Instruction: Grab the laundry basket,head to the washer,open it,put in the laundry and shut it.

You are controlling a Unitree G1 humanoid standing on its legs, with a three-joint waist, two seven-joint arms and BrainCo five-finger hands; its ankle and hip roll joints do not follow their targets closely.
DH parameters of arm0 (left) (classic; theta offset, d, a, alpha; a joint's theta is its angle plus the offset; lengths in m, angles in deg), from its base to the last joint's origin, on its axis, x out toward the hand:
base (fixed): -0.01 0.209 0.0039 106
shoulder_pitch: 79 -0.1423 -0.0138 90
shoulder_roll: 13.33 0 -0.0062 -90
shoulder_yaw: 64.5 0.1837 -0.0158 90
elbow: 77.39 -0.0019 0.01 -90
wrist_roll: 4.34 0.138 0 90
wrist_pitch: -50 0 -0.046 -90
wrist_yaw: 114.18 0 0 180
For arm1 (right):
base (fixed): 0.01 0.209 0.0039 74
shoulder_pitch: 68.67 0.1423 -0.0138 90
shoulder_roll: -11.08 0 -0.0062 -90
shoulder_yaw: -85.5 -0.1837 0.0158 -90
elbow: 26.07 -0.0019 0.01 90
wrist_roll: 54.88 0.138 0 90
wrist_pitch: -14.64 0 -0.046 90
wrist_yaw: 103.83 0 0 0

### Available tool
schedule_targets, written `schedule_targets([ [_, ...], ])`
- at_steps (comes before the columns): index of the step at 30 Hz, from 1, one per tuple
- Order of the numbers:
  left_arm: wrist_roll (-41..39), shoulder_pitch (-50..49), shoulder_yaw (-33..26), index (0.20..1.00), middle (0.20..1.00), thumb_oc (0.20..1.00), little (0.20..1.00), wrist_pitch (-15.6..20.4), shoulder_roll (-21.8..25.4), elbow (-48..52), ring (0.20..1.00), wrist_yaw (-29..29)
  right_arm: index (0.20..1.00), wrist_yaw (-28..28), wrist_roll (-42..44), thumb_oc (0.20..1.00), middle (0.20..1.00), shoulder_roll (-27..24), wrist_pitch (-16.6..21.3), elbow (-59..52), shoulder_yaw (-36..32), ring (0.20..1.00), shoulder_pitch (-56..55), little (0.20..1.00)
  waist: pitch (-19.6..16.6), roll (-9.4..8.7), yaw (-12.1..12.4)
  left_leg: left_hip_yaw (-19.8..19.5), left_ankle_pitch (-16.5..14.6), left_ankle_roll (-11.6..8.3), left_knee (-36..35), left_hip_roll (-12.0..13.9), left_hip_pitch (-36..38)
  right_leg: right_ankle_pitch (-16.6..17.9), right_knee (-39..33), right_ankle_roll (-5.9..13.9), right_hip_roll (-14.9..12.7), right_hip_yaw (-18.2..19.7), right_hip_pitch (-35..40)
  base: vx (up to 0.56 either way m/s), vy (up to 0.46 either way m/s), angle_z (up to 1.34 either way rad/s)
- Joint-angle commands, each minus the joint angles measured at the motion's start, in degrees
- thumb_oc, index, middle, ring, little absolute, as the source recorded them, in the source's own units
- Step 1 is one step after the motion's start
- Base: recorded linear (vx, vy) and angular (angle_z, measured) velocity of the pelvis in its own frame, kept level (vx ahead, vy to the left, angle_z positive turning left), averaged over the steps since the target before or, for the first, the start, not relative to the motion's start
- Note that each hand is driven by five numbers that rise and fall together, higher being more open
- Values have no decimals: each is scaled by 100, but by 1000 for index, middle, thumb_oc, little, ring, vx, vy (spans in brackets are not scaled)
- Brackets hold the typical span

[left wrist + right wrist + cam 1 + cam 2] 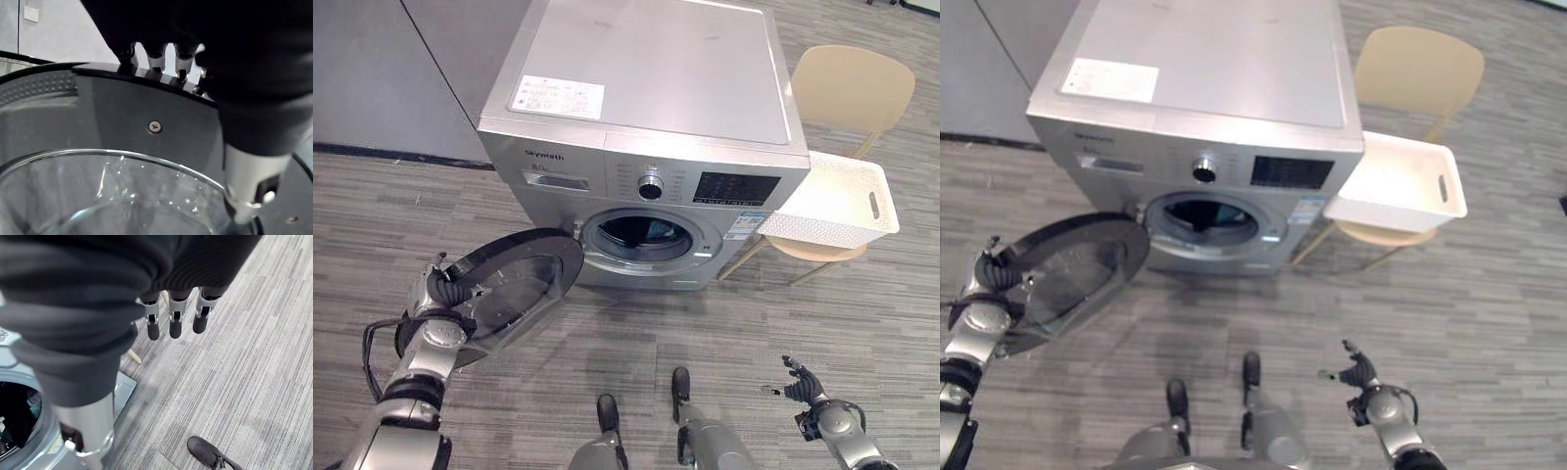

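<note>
We see a pale wooden chair (853, 86) standing just beside the machine on its right side, its rounded backrest facing us and its thin legs splayed on the floor; the grey striped carpet floor (862, 323) runs across the whole room; a plain grey wall (372, 78) rises at the far left; a white wall socket (31, 13) sits on it.

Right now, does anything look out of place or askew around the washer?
Nothing spilled or damaged. The white basket sits on the chair, overhanging its seat, and the left hand holds the washer door open.
</note>
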Motion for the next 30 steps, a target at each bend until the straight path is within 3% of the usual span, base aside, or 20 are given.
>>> schedule_targets([
  [1, -28, -235, 155, 1000, 1000, 1000, 1000, 103, -476, 168, 1000, 262, 1000, -54, -184, 1000, 1000, -225, 74, -32, -17, 1000, 245, 1000, -11, 169, 171, -384, -361, -8, 556, 21, -337, -835, 704, 447, -134, -56, 300, 0, 0, 0],
  [4, -200, -659, 138, 1000, 1000, 1000, 1000, 118, -1109, 848, 1000, 273, 1000, -76, -244, 1000, 1000, -186, 68, -127, -89, 1000, 230, 1000, -30, 213, 227, -418, -350, -4, 484, -3, -253, -890, 672, 414, -137, -104, 371, 5, -4, 2],
  [5, -199, -667, 136, 1000, 1000, 1000, 1000, 114, -1113, 856, 1000, 272, 1000, -76, -245, 1000, 1000, -190, 68, -129, -88, 1000, 226, 1000, -31, 217, 224, -421, -349, -5, 479, -3, -248, -890, 671, 414, -137, -107, 376, 25, -22, 5],
  [8, -637, -1247, 272, 1000, 1000, 1000, 1000, 174, -1800, 1934, 1000, 563, 1000, -86, -295, 1000, 1000, -83, 32, -291, -210, 1000, 155, 1000, -47, 283, 281, -494, -303, -3, 332, -51, -113, -952, 630, 380, -133, -177, 478, 33, -42, 12],
  [14, -1403, -1562, 966, 1000, 1000, 1000, 1000, 136, -2214, 3015, 1000, 1221, 1000, -35, -363, 1000, 1000, 6, -20, -465, -152, 1000, 58, 1000, -66, 363, 258, -515, -267, -10, 184, -68, 86, -996, 559, 365, -116, -185, 633, 22, -57, 13],
  [18, -1762, -1147, 1385, 1000, 1000, 1000, 1000, 111, -2364, 3303, 1000, 1260, 1000, -54, -365, 1000, 1000, 20, -36, -541, -60, 1000, -12, 1000, -67, 382, 131, -452, -246, -21, 104, -42, 163, -980, 507, 363, -82, -112, 638, 13, -62, -1],
  [24, -1580, -15, 1553, 1000, 1000, 1000, 1000, 119, -2434, 2625, 1000, 784, 1000, -97, -447, 1000, 1000, -96, -54, -654, 86, 1000, -37, 1000, -95, 369, -127, -170, -216, -33, -22, 13, 188, -862, 404, 387, 2, 151, 476, 21, -4, -26],
  [28, -903, 934, 1475, 1000, 1000, 1000, 1000, 47, -2041, 1523, 1000, 308, 1000, -103, -460, 1000, 1000, -223, -29, -732, 201, 1000, 13, 1000, -167, 331, -311, 86, -144, -62, -96, 85, 84, -719, 342, 405, 93, 394, 210, 20, -9, -59],
  [30, -416, 1640, 1573, 1000, 1000, 1000, 1000, -42, -1523, 620, 1000, 51, 1000, -102, -226, 1000, 1000, -285, 36, -776, 224, 1000, -28, 1000, -163, 323, -431, 141, -90, -88, -148, 120, 6, -664, 333, 418, 130, 467, 66, 2, -17, -75],
])
